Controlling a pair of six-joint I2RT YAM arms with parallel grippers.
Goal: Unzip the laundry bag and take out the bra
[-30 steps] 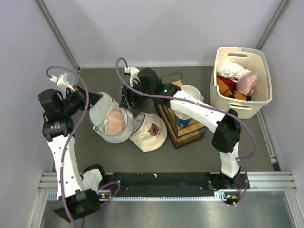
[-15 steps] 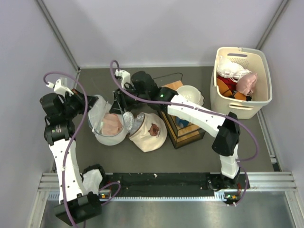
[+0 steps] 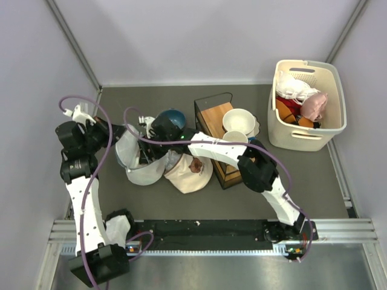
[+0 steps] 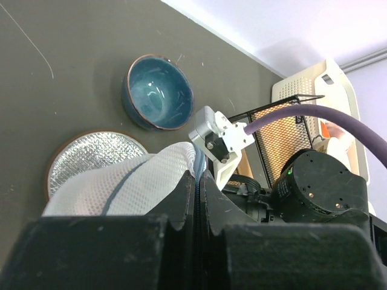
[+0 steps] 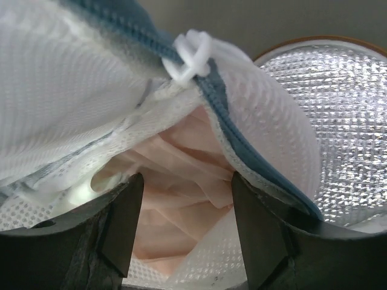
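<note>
White see-through mesh drum laundry bag (image 3: 138,175) on bench (image 3: 338,181), left side, mouth unzipped. Left hand (image 4: 196,181) clamped together on mesh rim. Right hand (image 5: 186,217) apart inside mouth, straddling pale peach-pink soft fabric bra (image 5: 175,175). Risks: closing pinches mesh too, drags bag; strap snags blue zipper (image 5: 225,103).

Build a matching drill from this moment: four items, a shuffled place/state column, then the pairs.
Items:
1. left gripper
2. right gripper
3. bra
4. blue bowl

Place or state:
A. inside the laundry bag
B. open at the bag's mouth
C. upright and empty
D. shut on the bag's mesh

Pairs: 1-D, 2-B, 3-A, 4-C
</note>
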